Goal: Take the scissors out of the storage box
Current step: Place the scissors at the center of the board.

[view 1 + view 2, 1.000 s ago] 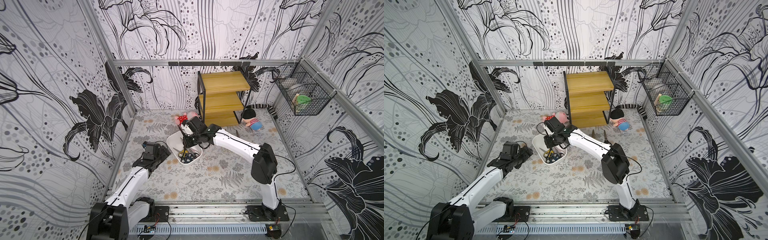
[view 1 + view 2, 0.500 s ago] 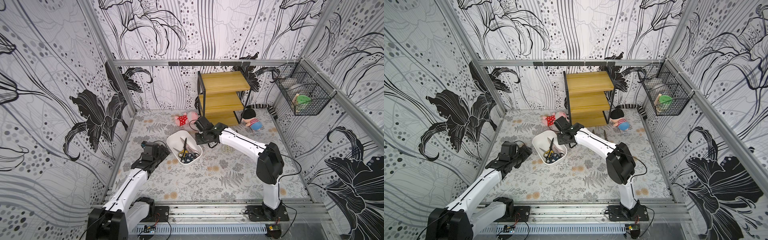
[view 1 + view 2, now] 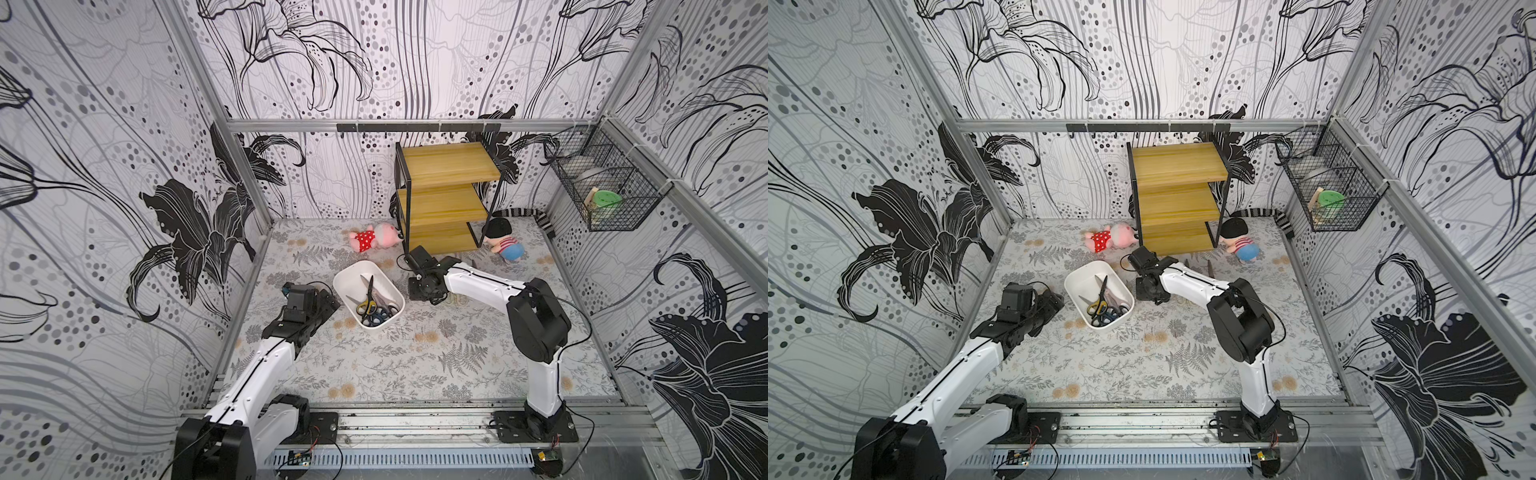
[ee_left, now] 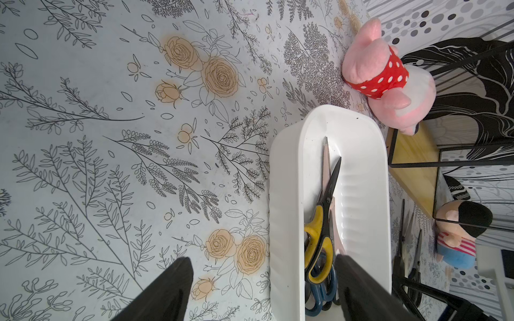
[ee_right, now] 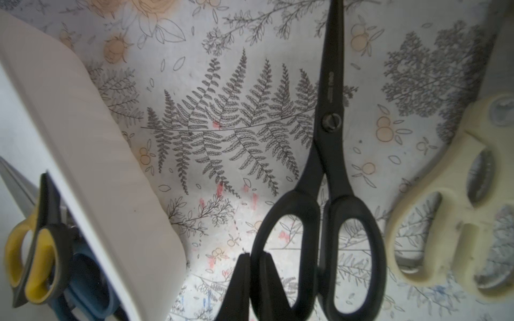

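right pincer (image 5: 253, 259) clamped on a handle ring of matte black scissors (image 5: 329, 122), beside shallow white plastic storage box (image 5: 97, 166), left pincer (image 4: 262, 258) spread wide, empty

The right pincer (image 5: 254, 278) has swung off the storage box (image 3: 352, 279) — black scissors (image 5: 329, 122) clamped — down beside it

Both top views are looking down from high above the near edge over the whole mat (image 3: 374, 357), while both wrist cameras are pointing down close, sharing the storage box (image 4: 367, 180).
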You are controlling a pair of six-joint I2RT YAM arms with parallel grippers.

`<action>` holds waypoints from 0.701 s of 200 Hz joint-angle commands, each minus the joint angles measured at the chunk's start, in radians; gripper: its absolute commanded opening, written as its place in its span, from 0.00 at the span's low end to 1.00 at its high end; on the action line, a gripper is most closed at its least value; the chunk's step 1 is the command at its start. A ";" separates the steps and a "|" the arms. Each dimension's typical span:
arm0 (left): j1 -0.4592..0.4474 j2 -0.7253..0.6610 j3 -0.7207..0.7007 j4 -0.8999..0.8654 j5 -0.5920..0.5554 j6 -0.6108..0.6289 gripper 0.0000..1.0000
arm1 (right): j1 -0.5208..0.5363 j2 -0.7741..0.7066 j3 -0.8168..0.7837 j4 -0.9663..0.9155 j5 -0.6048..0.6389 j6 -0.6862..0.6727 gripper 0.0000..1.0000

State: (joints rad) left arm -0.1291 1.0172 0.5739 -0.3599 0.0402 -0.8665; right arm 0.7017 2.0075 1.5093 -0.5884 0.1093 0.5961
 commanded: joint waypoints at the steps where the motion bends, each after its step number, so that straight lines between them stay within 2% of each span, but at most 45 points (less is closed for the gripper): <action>1: -0.002 -0.019 0.000 -0.011 -0.022 0.006 0.85 | 0.001 0.032 0.005 0.024 0.022 0.027 0.00; 63: -0.001 -0.021 0.007 -0.015 -0.023 0.000 0.85 | 0.000 0.073 0.005 0.040 0.010 0.030 0.02; 140: -0.002 -0.021 0.003 -0.011 -0.025 -0.005 0.85 | -0.001 0.051 0.019 0.030 -0.001 0.005 0.23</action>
State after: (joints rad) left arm -0.1291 1.0084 0.5739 -0.3630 0.0360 -0.8669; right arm 0.7017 2.0693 1.5097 -0.5488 0.1089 0.6086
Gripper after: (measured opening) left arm 0.849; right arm 0.204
